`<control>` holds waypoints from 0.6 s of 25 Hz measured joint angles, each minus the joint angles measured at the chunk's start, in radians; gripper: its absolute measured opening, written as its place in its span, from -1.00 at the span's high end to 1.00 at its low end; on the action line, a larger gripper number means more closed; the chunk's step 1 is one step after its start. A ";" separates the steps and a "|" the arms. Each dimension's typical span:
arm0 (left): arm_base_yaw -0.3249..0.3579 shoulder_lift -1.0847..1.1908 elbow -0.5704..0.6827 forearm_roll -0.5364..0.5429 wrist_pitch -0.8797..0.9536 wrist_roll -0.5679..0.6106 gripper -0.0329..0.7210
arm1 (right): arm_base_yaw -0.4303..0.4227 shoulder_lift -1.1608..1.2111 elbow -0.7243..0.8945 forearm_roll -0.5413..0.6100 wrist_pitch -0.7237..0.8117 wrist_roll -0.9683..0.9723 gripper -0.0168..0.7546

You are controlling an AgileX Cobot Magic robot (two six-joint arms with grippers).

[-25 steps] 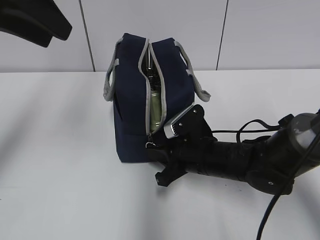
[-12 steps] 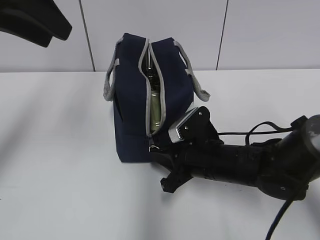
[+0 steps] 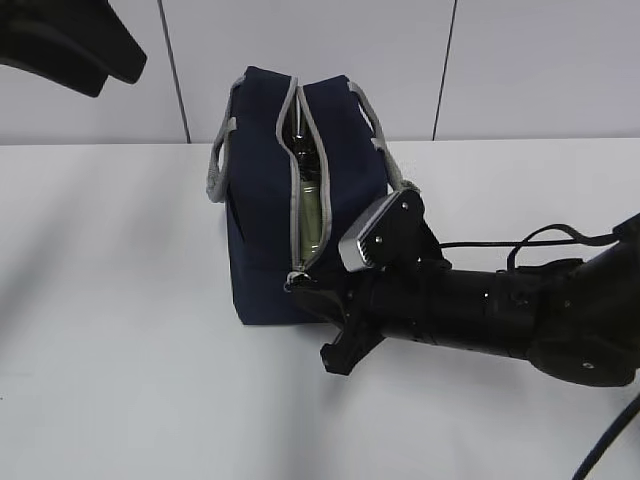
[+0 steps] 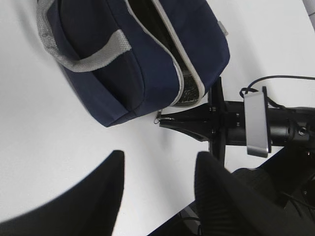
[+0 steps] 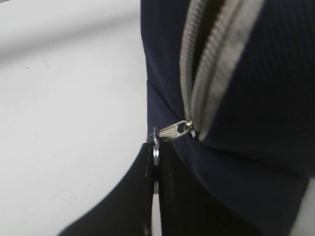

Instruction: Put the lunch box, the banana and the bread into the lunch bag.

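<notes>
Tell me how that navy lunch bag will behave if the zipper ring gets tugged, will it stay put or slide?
The lunch bag is soft fabric with limp strap handles, so its wall probably bulges toward the pull first. It stands free on a smooth table, so it may slide. The right gripper, jaws shut on the ring pull, could also tip it.

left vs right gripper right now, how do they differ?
The right gripper is shut on the zipper pull ring at the lunch bag; the left gripper is open and holds nothing. The right is low beside the bag's end on the table; the left hangs above the scene, touching nothing. Both have dark fingers.
</notes>
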 joint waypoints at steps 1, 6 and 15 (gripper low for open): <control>0.000 0.002 0.000 0.000 0.000 0.000 0.01 | 0.000 -0.013 0.000 -0.009 0.000 0.006 1.00; 0.000 0.011 0.001 0.000 -0.001 0.001 0.01 | 0.000 -0.082 0.002 -0.061 0.003 0.054 1.00; 0.000 0.020 0.001 0.000 -0.017 0.073 0.03 | -0.002 -0.186 -0.024 -0.194 0.074 0.182 1.00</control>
